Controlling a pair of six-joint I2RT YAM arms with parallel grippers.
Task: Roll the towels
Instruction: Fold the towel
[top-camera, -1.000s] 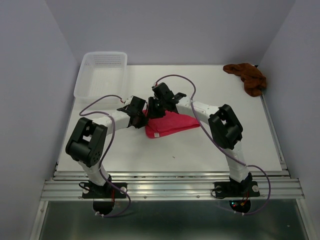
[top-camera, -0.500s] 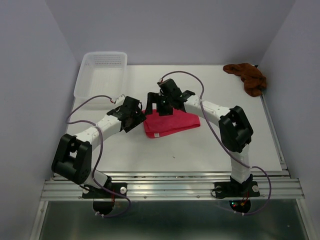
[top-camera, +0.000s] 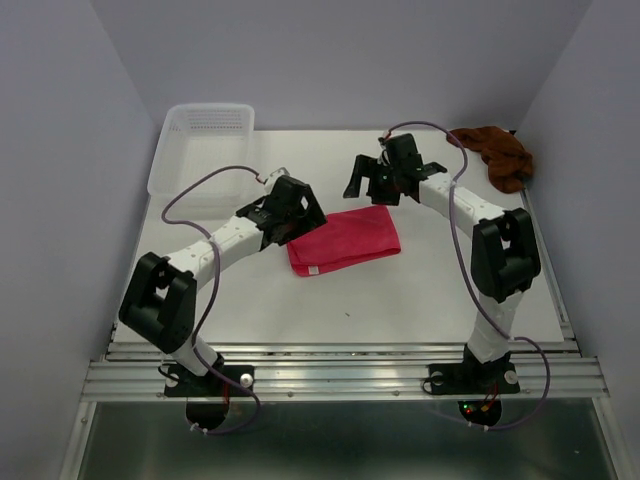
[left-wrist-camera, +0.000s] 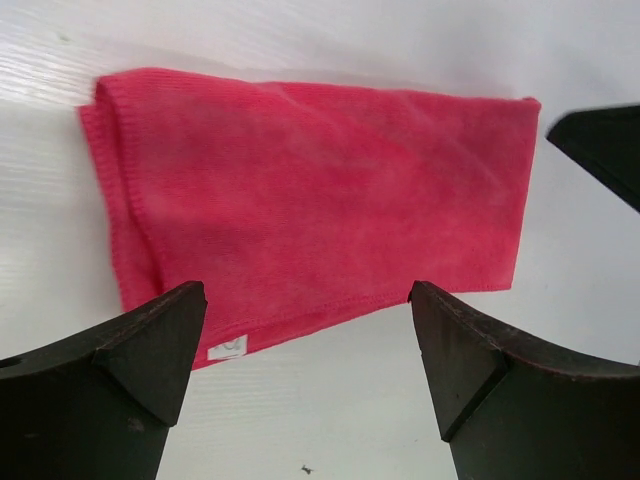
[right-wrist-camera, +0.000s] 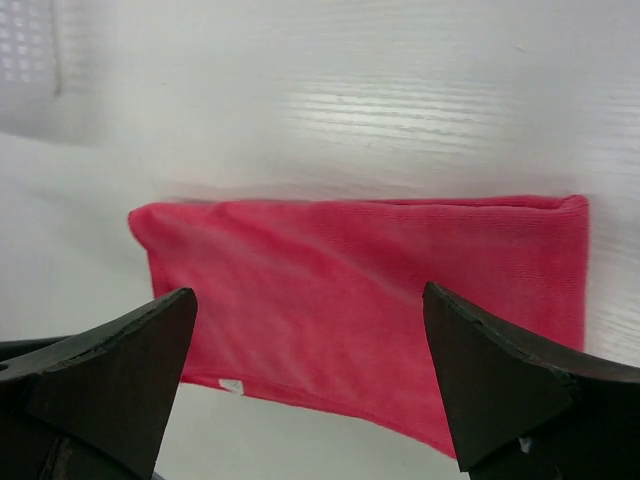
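The pink-red towel (top-camera: 345, 240) lies flat near the middle of the white table (top-camera: 400, 300), folded into a neat oblong with its long side running left to right and tilted a little in the top view. A small white tag (left-wrist-camera: 228, 347) shows at its near-left corner. Neither arm holds it. The left gripper (top-camera: 298, 225) sits just beside the towel's left end, its jaws spread wide. In the left wrist view the two dark fingertips (left-wrist-camera: 160, 330) stand well apart above the towel's near hem, with nothing between them but cloth and bare table below. The right gripper (top-camera: 362, 190) is raised over the table just beyond the towel's far edge, and its jaws are also spread wide and carry nothing. Its wrist view looks down on the folded pink-red towel (right-wrist-camera: 370, 290), which reaches out past both fingers (right-wrist-camera: 110, 370) and is partly hidden by them. The rust brown towel (top-camera: 493, 155) lies crumpled in a heap at the far right corner of the table, close to the right wall and well apart from the pink-red one. Neither gripper touches it. A white perforated basket (top-camera: 200, 150) rests at the far left corner.
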